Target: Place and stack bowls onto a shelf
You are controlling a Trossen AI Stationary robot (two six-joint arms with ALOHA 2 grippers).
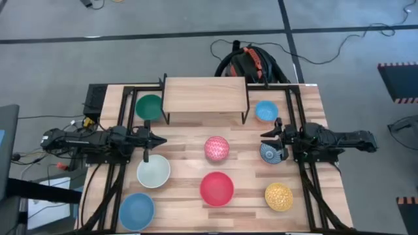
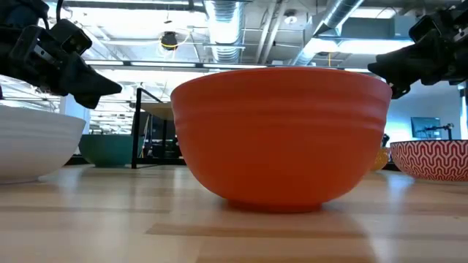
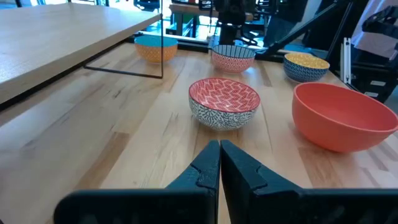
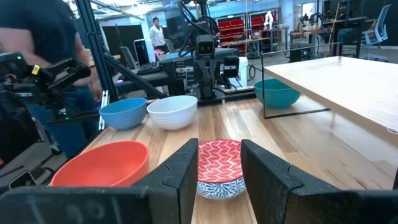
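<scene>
The light-wood shelf [image 1: 206, 94] stands at the table's far middle with nothing on its top. Around it, bowls rest on their bases on the table: green [image 1: 149, 106], blue [image 1: 266, 111], pink speckled [image 1: 217, 148], cream-white [image 1: 153, 171], red [image 1: 216, 188], yellow speckled [image 1: 279, 196], blue [image 1: 136, 210] and a blue patterned one [image 1: 270, 154]. My left gripper [image 1: 157, 139] is shut and empty, above the table to the left of the pink bowl [image 3: 224, 102]. My right gripper [image 1: 266, 137] is open and empty, raised over the blue patterned bowl's far edge.
Black frame bars [image 1: 124, 111] run along both sides of the table. A person [image 4: 50, 37] stands beyond the table's left side in the right wrist view. Bare wood lies in front of the shelf between the two grippers.
</scene>
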